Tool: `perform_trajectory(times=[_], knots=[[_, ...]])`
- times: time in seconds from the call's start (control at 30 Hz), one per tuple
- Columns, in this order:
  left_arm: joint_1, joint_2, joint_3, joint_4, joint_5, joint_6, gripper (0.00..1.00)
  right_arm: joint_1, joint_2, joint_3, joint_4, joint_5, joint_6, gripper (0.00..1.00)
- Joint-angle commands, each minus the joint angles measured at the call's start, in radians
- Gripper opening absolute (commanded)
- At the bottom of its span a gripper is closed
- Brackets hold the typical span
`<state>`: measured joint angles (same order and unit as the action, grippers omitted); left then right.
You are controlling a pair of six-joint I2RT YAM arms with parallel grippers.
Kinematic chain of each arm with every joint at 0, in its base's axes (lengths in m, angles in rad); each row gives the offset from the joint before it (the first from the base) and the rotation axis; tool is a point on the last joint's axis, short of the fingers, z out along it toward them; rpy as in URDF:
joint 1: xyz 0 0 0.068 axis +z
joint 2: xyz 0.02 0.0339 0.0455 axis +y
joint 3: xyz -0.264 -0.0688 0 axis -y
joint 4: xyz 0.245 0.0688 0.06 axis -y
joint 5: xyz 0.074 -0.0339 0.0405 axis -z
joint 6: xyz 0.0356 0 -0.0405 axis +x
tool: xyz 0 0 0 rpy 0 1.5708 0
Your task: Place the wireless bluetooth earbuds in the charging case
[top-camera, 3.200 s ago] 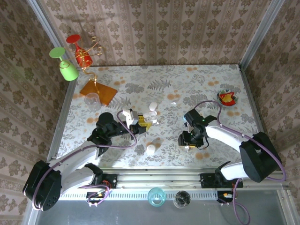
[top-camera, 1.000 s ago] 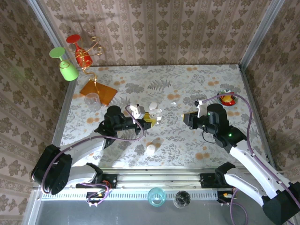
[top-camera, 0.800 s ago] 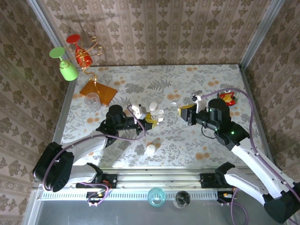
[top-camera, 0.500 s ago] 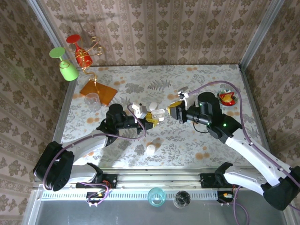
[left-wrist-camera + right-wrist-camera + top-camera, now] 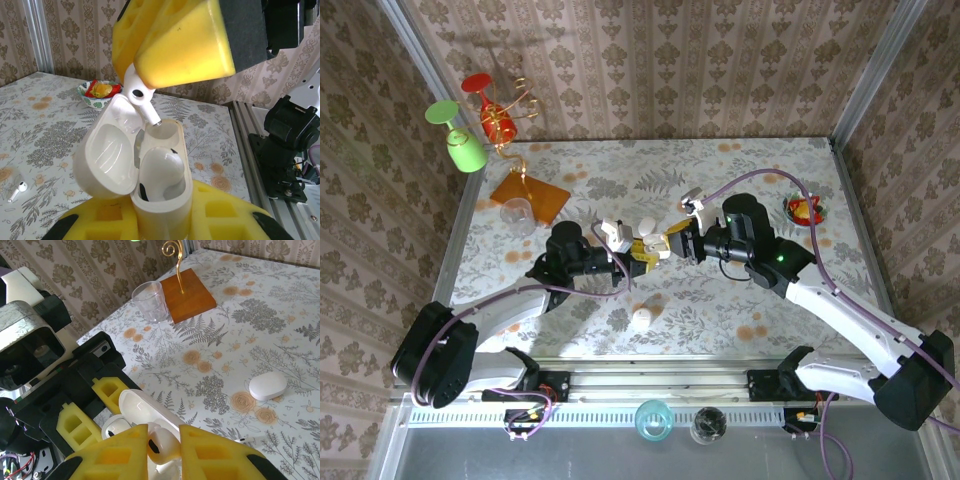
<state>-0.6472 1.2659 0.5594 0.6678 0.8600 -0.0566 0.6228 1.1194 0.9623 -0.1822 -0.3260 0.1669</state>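
Insertion step: left end effector [image 5: 640,257] clamps open charging case [image 5: 150,212], right end effector [image 5: 163,449] pinches earbud [image 5: 135,91]; next, ease stem [image 5: 149,112] down into empty socket [image 5: 163,131].

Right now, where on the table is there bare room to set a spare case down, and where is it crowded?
Bare: the far strip of table between the wooden base and the bowl. Crowded: the middle, where the left gripper holds the open charging case and the right gripper an earbud, with a closed white case just beyond the grippers.
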Motion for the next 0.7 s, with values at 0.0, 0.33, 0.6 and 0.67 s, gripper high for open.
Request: perform_trajectory(times=[0.0, 0.33, 0.6, 0.67], knots=[[-0.003, -0.029, 0.013, 0.053, 0.004, -0.028, 0.10, 0.006, -0.003, 0.008, 0.010, -0.020, -0.029, 0.21], [0.004, -0.045, 0.014, 0.053, 0.011, -0.048, 0.10, 0.006, 0.002, -0.008, -0.006, -0.065, -0.082, 0.21], [0.004, -0.054, 0.005, 0.051, 0.001, -0.051, 0.10, 0.006, -0.002, -0.002, -0.019, -0.094, -0.102, 0.26], [0.006, -0.054, 0.005, 0.053, 0.001, -0.050, 0.10, 0.006, -0.006, 0.002, -0.012, -0.082, -0.086, 0.32]])
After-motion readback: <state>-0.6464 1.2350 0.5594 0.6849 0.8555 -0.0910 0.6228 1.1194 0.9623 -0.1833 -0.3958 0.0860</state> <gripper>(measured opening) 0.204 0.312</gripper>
